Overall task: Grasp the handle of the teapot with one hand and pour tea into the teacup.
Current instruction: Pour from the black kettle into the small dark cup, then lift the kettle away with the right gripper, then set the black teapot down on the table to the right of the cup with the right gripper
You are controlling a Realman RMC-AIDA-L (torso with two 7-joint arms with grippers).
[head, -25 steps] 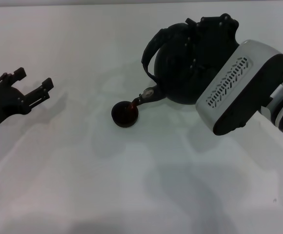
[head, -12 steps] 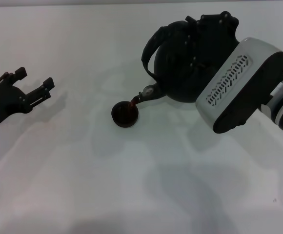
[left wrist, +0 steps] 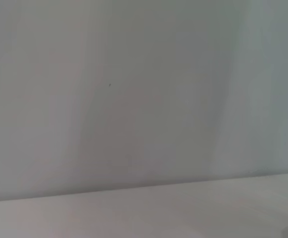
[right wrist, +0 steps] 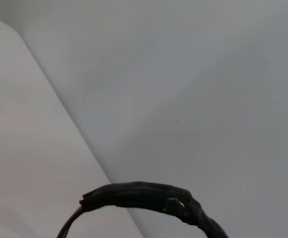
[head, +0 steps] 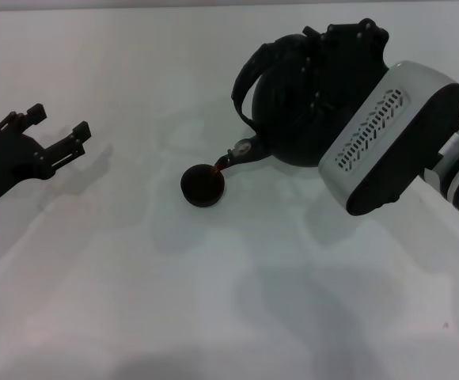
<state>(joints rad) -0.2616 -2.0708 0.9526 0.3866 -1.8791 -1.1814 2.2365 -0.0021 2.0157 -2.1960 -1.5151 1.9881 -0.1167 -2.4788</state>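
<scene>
**Spill risk at the cup while the pot is tipped**

While the teapot (head: 301, 107) hangs tipped toward the left edge of the counter (head: 214, 309), you have a thin reddish stream running from its spout (head: 241, 153) into the teacup (head: 202, 185), which stands near the middle of the counter, somewhat toward the far edge. The right gripper (head: 348, 47) sits against the pot's upper side by the handle (head: 249, 75). It must be carrying the pot, but its fingers are hidden, so you cannot tell how they are closed. The cup is tiny and already looks dark with liquid. Tilt further and the stream could overshoot the rim or overfill it. Let the spout dip and it could knock the cup over. The left gripper (head: 55, 138) hovers with fingers spread near the left edge, well apart from both, so it steadies nothing.
</scene>
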